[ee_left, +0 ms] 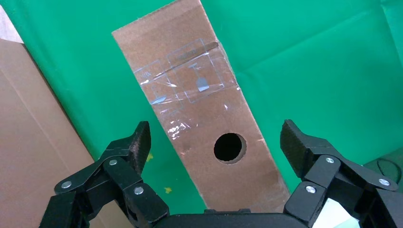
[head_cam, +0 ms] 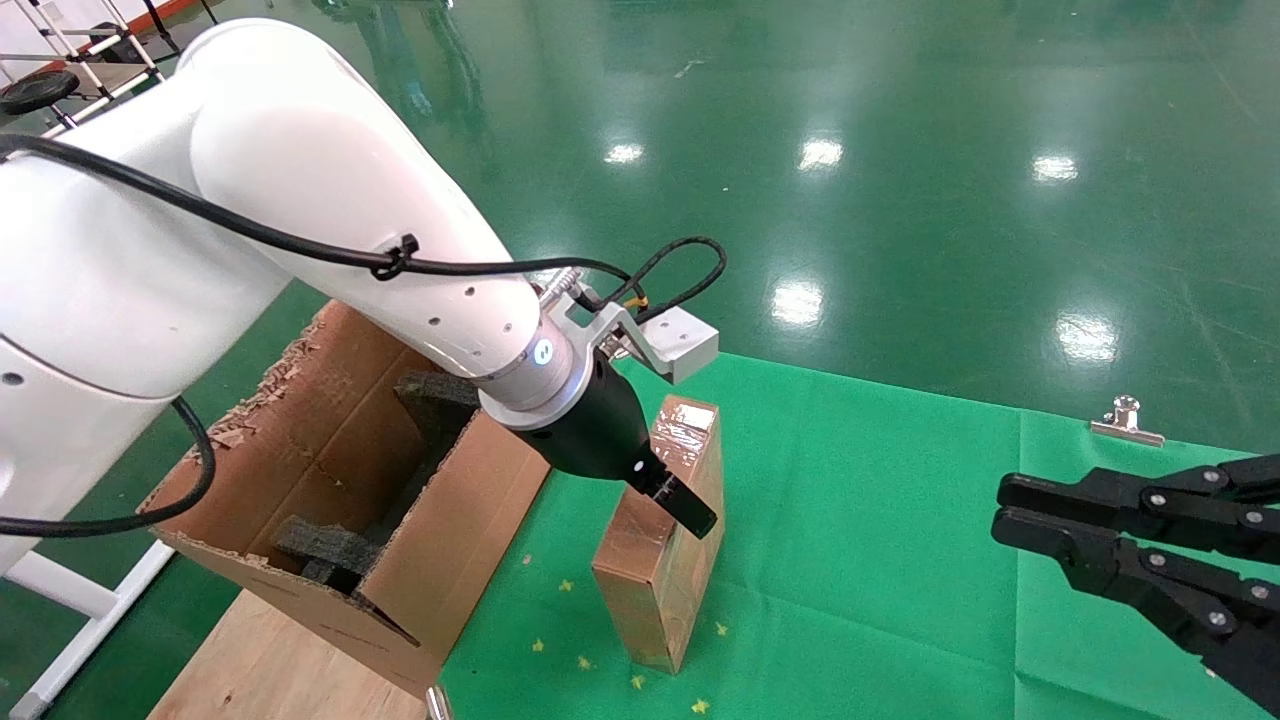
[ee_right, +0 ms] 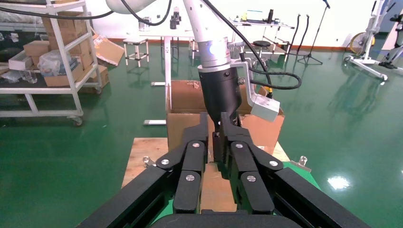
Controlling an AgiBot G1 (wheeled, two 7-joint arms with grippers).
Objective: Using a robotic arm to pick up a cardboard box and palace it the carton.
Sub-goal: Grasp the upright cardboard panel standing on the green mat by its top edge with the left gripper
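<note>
Left tool [ee_left: 216, 147], fingers spread, straddles cardboard box [ee_left: 199, 114]; tape print seems unreadable.

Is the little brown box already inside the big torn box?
No, the cardboard box stands on the green cloth beside the carton, with the left gripper around it.

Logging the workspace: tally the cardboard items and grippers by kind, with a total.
Small taped box: 1
Large torn carton: 1
Grippers: 2, left gripper open around the small box, right gripper parked aside
Total: 4
</note>
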